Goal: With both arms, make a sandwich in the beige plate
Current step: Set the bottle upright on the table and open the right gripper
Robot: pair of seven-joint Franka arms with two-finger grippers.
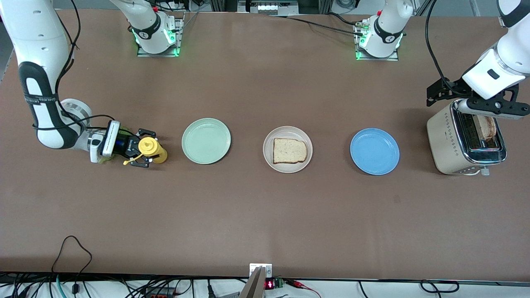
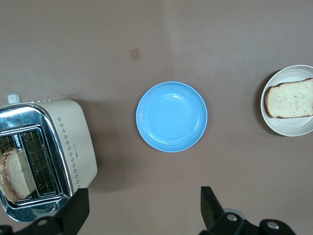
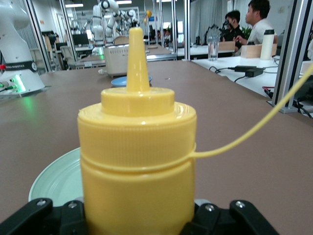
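Nearest the front camera, and all about level, ran a row across the counter [image 1: 265, 223]. The beige plate [image 1: 268, 159] sat mid-counter with one bread slice [image 1: 289, 150] lying flat in it. That slice's long axis ran from 9 to 3 o'clock in the front view. A bit of lettuce was in sight under the right wrist.

At the plate's 3 o'clock lay the blue plate [image 1: 374, 151], and at 3 o'clock of that stood the toaster [image 1: 445, 140]. A second slice [image 1: 487, 126] stood on edge in its slot with the rounded crust up, its broad face lined up with the slot, roughly 12 to 6 o'clock. The left end effector [image 1: 487, 108] hung over the toaster with its fingers released and empty.

At the beige plate's 9 o'clock lay the mint-green plate [image 1: 206, 140]. At 9 o'clock of that, the right end effector [image 1: 138, 154] was clenched sideways on the yellow squeeze bottle [image 1: 152, 150], which was held upright just above the counter with its nozzle up.

Setting down the squeeze bottle looked like the step in hand. The left arm would do well to turn its fingers across the slot so that the pads met the slice's two flat faces. It should come straight down, pinch lightly below the crust and draw straight up, clear of the wire cage. The right arm was moving with the bottle.
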